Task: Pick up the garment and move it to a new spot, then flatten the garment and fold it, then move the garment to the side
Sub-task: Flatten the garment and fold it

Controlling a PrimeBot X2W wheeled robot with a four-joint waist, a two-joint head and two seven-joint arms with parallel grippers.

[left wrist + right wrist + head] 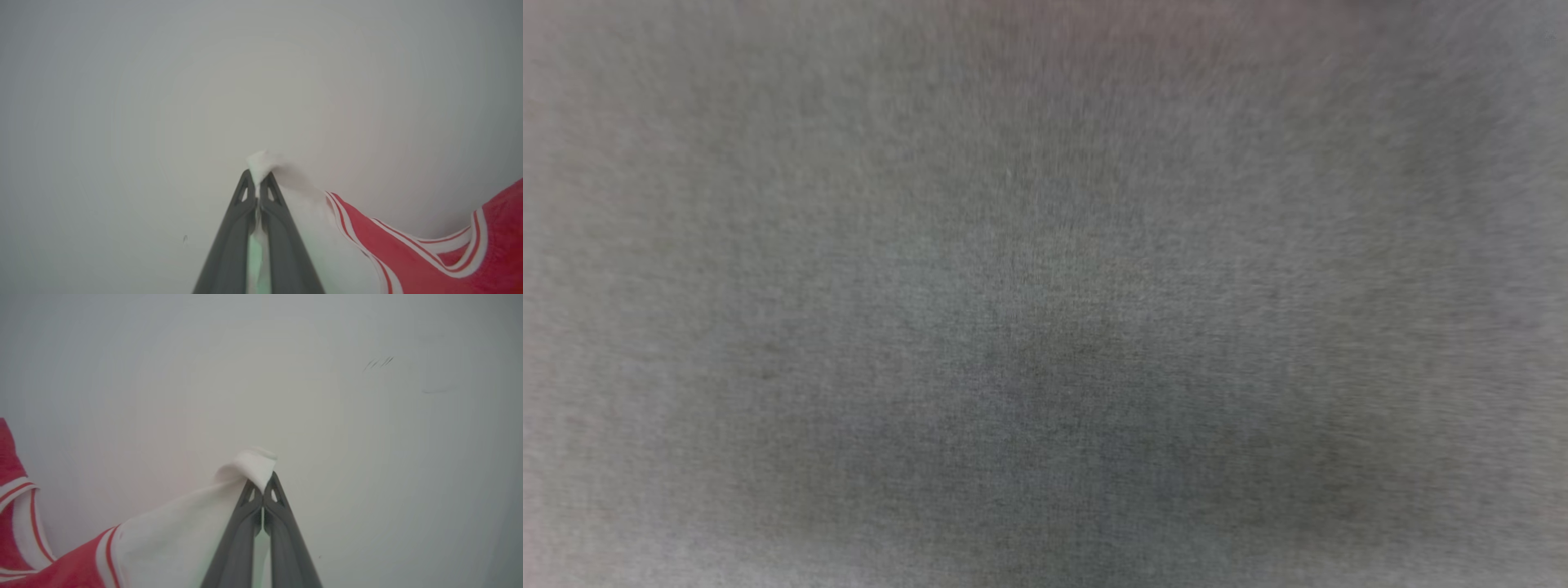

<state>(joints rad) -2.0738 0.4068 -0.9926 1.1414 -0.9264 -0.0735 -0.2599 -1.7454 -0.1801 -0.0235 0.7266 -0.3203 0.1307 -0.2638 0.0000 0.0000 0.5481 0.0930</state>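
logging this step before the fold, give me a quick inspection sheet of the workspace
surface: pale plain surface beyond both grippers, with a few short dark marks
job's things: garment, red with white panels and striped trim, pinched at a white part by each gripper
clutter: nothing seen
grippers: left gripper shut on the garment's white fabric; right gripper shut on white fabric too
cables: nothing seen
surroundings: head view too blurred to tell, a grey texture
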